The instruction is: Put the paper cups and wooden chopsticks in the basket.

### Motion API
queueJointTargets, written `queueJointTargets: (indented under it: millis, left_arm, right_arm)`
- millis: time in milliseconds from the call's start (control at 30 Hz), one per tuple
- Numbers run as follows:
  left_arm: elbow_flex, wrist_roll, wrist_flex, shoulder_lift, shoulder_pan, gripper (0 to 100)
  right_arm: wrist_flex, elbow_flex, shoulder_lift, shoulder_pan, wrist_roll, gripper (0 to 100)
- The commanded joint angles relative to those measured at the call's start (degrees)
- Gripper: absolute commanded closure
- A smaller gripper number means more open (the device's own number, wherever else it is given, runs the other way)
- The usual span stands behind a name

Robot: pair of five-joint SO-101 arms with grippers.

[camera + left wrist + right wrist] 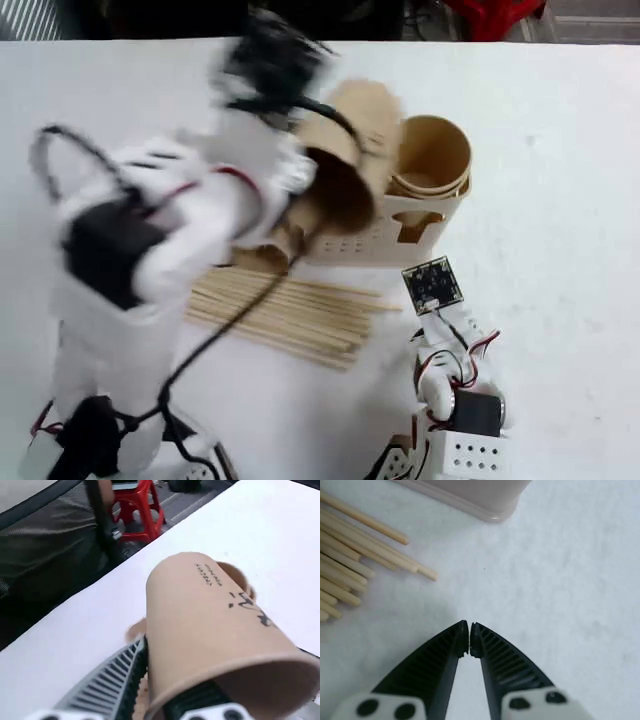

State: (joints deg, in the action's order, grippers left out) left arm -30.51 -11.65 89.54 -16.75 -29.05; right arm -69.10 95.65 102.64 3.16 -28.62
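**Left arm.** The left gripper (160,680) is clamped on the rim of a paper cup (215,640). One ribbed finger (117,680) presses the outer wall and the other sits inside the mouth. The cup is off the table and tipped onto its side. From the high view I see it (345,170) held over the left end of the basket (400,235), with its mouth turned back toward the arm.

**Right arm.** The right gripper (469,640) has its jaws closed tip to tip with nothing between them, and it sits low over the bare table (560,580). The ends of the wooden chopsticks (350,565) lie near it on one side. A rounded corner of the basket lies a little farther off.

**Basket.** It is pale, with cut-out openings in its side wall, and stands near the middle of the table. A stack of paper cups (432,155) stands upright in its right end.

**Chopsticks.** They lie as a loose bundle flat on the table, just in front of the basket and between the two arms.

**Uncertain item.** A tan shape (268,257) shows between the left arm and the basket's near left corner. It may be another cup lying on the table, but the arm covers too much for me to say.
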Motion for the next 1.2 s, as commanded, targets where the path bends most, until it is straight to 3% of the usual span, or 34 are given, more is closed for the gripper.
queueJointTargets:
  millis: [0,433,633,867,1167]
  left_arm:
    - [4.9,-1.5,-7.2,-1.3,-5.9,98]
    - [19.7,-1.3,-23.6,-1.3,-6.5,97]
    - [18.3,-1.3,-27.8,2.7,-2.7,97]
    - [7.9,-1.3,-21.3,14.5,-0.7,97]
    - [0.4,-1.3,-13.3,15.7,-0.8,97]
  right_arm:
    - [1.4,0.3,0.6,-0.1,-0.7,97.8]
    - [1.3,0.4,0.6,-0.1,-0.7,97.8]
    - [1.3,0.4,0.6,-0.2,-0.7,97.8]
    - [1.3,0.4,0.6,-0.1,-0.7,97.8]
    - [1.3,0.4,0.6,-0.4,-0.7,97.8]
